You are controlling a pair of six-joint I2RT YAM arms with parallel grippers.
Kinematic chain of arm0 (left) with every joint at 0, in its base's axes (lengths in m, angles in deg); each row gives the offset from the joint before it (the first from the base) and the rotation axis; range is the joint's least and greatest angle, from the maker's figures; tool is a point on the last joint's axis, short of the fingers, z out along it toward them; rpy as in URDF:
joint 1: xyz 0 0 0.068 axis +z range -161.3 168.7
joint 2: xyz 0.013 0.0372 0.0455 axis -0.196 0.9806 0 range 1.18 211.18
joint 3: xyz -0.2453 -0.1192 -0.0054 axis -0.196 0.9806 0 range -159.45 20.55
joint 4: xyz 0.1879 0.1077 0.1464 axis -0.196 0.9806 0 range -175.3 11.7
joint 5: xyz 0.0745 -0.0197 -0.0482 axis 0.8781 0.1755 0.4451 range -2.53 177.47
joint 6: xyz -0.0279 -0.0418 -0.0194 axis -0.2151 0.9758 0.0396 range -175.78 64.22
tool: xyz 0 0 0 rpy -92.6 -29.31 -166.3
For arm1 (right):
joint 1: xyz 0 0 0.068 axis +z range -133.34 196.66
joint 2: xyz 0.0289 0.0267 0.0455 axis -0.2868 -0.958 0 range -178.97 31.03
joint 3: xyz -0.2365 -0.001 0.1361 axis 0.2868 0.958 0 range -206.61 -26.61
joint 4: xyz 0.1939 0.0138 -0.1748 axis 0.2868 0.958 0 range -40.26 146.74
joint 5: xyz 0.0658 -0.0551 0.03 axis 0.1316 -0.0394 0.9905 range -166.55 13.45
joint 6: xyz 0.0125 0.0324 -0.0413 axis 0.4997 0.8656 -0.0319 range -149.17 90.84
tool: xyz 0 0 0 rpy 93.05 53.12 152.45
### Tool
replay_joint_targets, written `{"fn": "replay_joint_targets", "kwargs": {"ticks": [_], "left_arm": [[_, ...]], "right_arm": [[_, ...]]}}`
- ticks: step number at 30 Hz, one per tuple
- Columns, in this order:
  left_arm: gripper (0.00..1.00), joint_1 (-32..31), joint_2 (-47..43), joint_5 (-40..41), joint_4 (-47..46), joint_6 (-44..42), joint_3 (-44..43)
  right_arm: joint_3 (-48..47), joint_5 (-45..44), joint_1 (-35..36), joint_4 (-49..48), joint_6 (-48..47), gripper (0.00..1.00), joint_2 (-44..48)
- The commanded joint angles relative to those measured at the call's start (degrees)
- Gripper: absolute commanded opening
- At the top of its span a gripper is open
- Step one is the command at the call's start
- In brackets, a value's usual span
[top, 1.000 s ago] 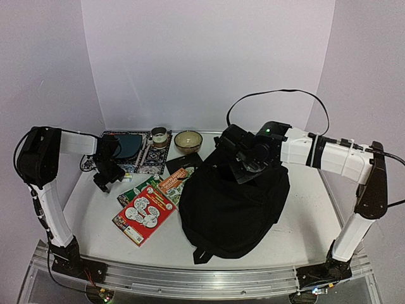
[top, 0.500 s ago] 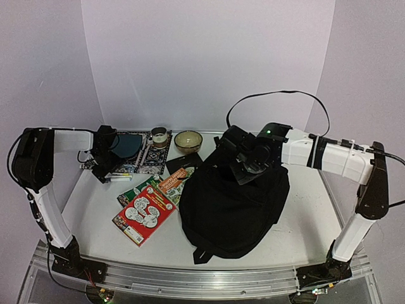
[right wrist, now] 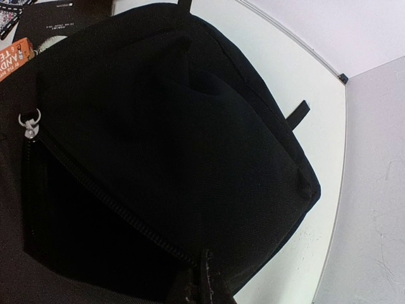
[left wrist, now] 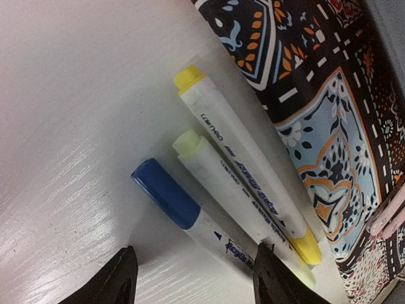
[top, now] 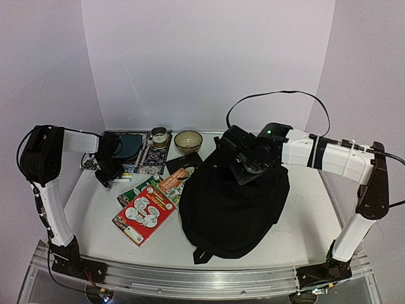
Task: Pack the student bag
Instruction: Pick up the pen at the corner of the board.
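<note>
Student bag (top: 231,202) looks soft and floppy, best held at zip edge where right end effector (right wrist: 204,278) pinches its fabric; left end effector (left wrist: 195,269) spread over markers (left wrist: 234,152).

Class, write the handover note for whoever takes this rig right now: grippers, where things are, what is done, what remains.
Left gripper open over the blue-capped marker, which lies beside a yellow-capped and a pale-green-capped marker by the patterned mat.
Right gripper shut at the student bag's zip edge; bag lies mid-table.
Done: nothing visibly packed.
Left: markers and the books beside the bag go in.
</note>
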Motion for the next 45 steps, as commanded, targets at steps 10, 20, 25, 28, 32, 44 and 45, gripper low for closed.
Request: {"fn": "replay_joint_targets", "kwargs": {"ticks": [10,20,25,28,32,44,45], "left_arm": [[0.45,0.3,0.5,2.1,2.1,-5.3,4.0],[0.25,0.4,-3.0,1.3,2.2,-12.0,10.4],[0.14,0.3,-3.2,-0.8,2.0,-14.2,11.9],[0.09,0.3,-4.7,-1.7,2.0,-16.0,12.1],[0.02,0.4,-7.6,-3.4,2.2,-18.1,11.8],[0.0,0.2,-23.7,-15.4,1.7,-18.5,10.2],[0.0,0.2,-25.4,-16.5,1.6,-18.2,10.2]], "right_arm": [[0.9,-2.7,0.0,0.0,-0.3,0.0,3.2],[0.8,-2.2,0.0,-0.8,-1.1,0.0,3.3],[-0.1,-1.9,0.0,-1.1,-2.1,0.0,3.1],[-0.8,-2.1,0.0,-1.2,-2.7,0.0,3.0],[-1.6,-2.4,0.0,-1.3,-3.7,0.0,2.7],[-4.3,-1.2,0.0,-2.6,-5.8,0.0,0.9],[-4.7,-0.8,0.0,-2.8,-5.9,0.0,0.7]]}}
